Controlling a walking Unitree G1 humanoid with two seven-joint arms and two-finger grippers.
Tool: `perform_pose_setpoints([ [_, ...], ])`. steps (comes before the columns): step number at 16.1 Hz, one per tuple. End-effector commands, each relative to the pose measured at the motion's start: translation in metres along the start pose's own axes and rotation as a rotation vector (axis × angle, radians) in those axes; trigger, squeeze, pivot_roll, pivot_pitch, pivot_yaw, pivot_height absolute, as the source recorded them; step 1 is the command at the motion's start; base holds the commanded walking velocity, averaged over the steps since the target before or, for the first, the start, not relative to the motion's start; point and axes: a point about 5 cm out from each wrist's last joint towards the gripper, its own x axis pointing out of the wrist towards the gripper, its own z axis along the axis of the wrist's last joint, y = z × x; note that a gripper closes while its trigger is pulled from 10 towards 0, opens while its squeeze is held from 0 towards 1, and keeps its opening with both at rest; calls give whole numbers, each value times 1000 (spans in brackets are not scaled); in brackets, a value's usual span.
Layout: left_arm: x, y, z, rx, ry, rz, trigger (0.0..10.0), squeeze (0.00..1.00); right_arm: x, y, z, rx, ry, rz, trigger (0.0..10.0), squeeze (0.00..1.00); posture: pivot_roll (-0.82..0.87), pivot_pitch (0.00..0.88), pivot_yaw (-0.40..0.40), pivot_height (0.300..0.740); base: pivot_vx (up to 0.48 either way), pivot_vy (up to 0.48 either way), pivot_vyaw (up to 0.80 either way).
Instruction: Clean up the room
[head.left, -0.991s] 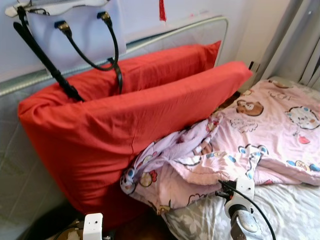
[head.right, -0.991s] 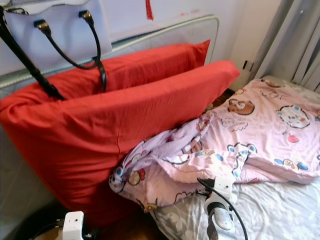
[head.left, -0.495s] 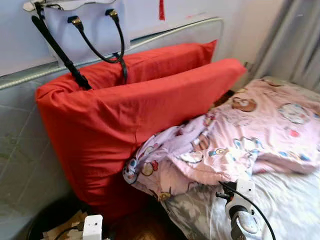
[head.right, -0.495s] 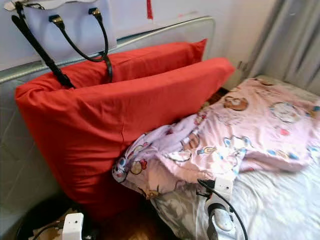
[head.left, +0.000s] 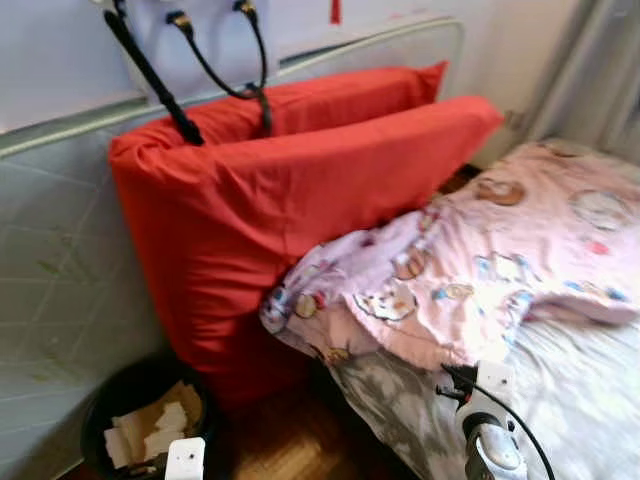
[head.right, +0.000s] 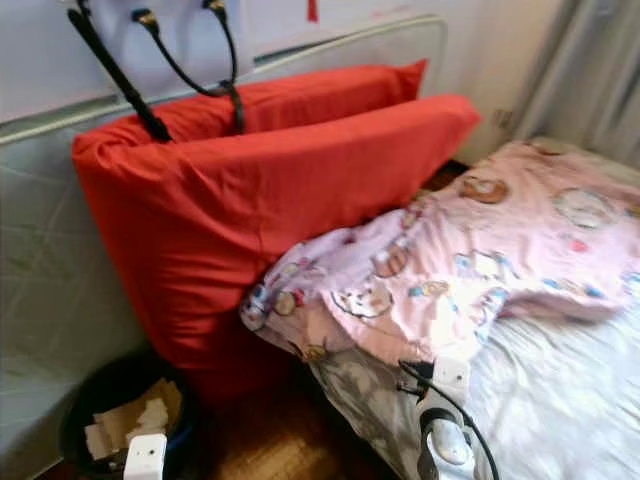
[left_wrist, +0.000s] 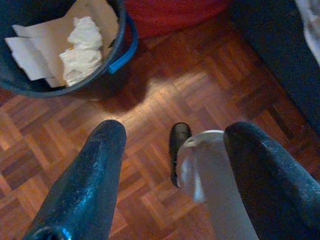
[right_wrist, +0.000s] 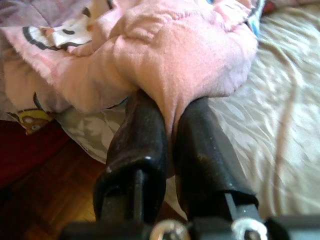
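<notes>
A pink cartoon-print blanket (head.left: 480, 270) lies rumpled across the bed and against a big folded red mattress (head.left: 290, 190). In the right wrist view my right gripper (right_wrist: 170, 107) is shut on a fold of the blanket's (right_wrist: 180, 55) edge, near the bed's side. Its wrist (head.left: 490, 440) shows low in the head view. My left gripper (left_wrist: 175, 131) hangs open over the parquet floor (left_wrist: 165, 85) with nothing between its fingers. A dark bin (left_wrist: 117, 55) of crumpled paper stands just ahead of it.
The bin (head.left: 140, 415) sits on the floor between the upright quilted mattress and the red one. A handbag's black straps (head.left: 215, 60) hang over the red mattress and the quilted one's edge. A grey-white sheet (head.left: 590, 390) covers the bed; curtains (head.left: 600, 80) hang far right.
The camera has moved: the whole scene has slid right and up, bringing the bin and floor into view. Both arms keep their places at the bottom of the picture.
</notes>
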Motion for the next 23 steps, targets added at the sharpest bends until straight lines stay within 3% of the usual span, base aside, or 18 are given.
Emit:
perform_pose_setpoints([
  [1, 0, 1, -1, -3, 1, 6, 10000, 0, 0, -1, 1, 7, -15, -9, 10000, 0, 28, 0, -26, 740, -300, 0, 0],
  [9, -1, 2, -3, -1, 8, 8, 10000, 0, 1, -2, 6, -11, -45, -20, 10000, 0, 29, 0, -25, 740, -300, 0, 0],
  [16, -1, 3, -4, 14, 18, 11, 10000, 0, 2, -11, 21, -57, -148, -74, 10000, 0, 20, 0, -22, 740, -171, 0, 0],
  [19, -1, 2, -5, 16, 23, 13, 10000, 0, 1, -21, 19, -71, -131, -126, 10000, 0, 22, 0, -25, 740, 0, 0, 0],
  [23, -1, 2, -6, 16, 30, 14, 10000, 0, 1, -18, 7, -51, -31, -103, 10000, 0, 24, 0, -29, 740, 0, 0, 0],
])
